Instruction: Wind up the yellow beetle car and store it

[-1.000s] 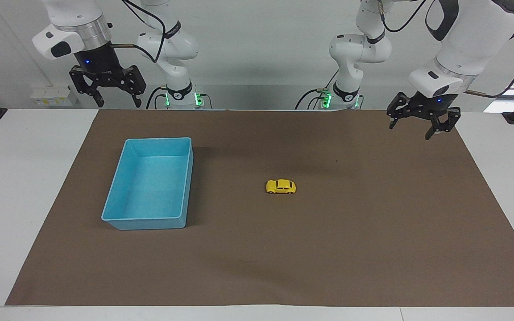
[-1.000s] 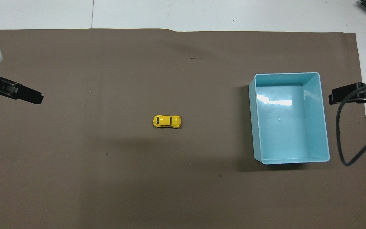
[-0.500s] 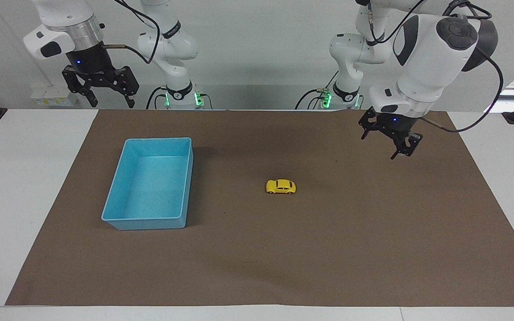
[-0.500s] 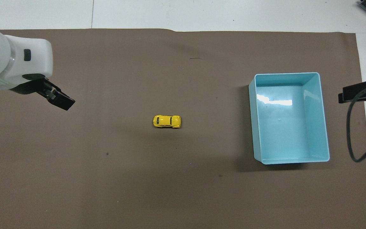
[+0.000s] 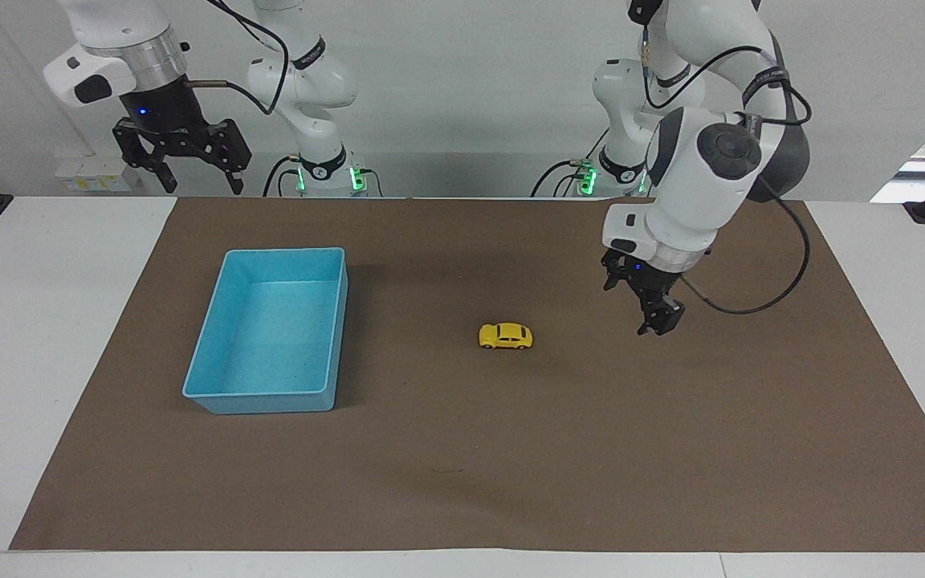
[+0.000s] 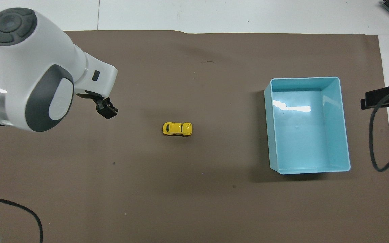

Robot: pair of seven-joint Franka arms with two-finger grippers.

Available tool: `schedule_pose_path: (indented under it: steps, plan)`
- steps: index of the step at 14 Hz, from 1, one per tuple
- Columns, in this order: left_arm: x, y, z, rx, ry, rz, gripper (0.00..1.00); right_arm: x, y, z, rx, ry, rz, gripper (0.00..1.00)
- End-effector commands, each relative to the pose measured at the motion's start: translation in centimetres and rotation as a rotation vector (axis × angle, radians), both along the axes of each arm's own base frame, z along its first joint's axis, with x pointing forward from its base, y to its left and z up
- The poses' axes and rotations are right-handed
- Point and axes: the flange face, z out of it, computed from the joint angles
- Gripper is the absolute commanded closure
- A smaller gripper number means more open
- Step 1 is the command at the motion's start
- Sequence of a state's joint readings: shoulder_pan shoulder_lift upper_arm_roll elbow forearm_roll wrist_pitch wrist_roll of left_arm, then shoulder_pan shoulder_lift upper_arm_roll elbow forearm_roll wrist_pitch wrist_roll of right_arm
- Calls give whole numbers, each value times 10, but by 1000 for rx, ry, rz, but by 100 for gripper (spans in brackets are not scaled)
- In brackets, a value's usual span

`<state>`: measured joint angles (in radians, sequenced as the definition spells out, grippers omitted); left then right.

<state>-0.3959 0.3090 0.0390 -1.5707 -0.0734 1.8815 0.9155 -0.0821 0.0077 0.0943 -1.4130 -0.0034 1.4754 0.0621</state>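
The yellow beetle car [image 5: 505,336] stands on its wheels near the middle of the brown mat, alone and untouched; it also shows in the overhead view [image 6: 177,129]. The light blue tray [image 5: 262,401] sits empty toward the right arm's end of the table [image 6: 304,78]. My left gripper [image 5: 639,309] hangs open and empty, well above the mat, short of the car, toward the left arm's end; one of its fingers [image 6: 106,111] shows in the overhead view. My right gripper [image 5: 200,186] is open and empty, held high over the table edge by the tray's corner, and waits.
The brown mat [image 5: 462,482] covers most of the white table [image 5: 45,321]. The left arm's big white elbow [image 6: 29,67] hangs over the mat's corner. A black cable [image 6: 371,148] droops beside the tray from the right gripper's body [image 6: 380,99].
My left arm has swung in from the mat's edge toward the car and come lower, with its gripper open. The right gripper held still. The car and tray have not moved.
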Motion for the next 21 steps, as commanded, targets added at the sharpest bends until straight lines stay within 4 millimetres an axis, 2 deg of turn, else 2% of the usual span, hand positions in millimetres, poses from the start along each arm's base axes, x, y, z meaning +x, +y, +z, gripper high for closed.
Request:
schedule_pose_path:
  steps: [1,3,7,9,12,14,18,21]
  plan:
    - [-16,-38,-35,-26,-67,-83,0,-6,0,1,28,3,-12,0]
    - [-24,-64,-65,-23,-67,-121,0,-6,0,1,28,3,-12,0]
    - [-48,-113,-99,-22,-76,-198,0,-6,0,1,28,3,-12,0]
    - [-64,-137,-125,-6,-50,-233,0,-6,0,1,28,3,-12,0]
    - [-83,-146,-158,4,-38,-225,0,-7,0,0,28,11,-12,0]
    - [-88,-147,-160,11,-37,-236,0,-7,0,1,28,8,-12,0]
    - [-105,-168,-155,16,-33,-275,0,-7,0,1,28,8,-12,0]
    - [-107,-168,-156,52,-35,-306,0,-7,0,0,28,9,-12,0]
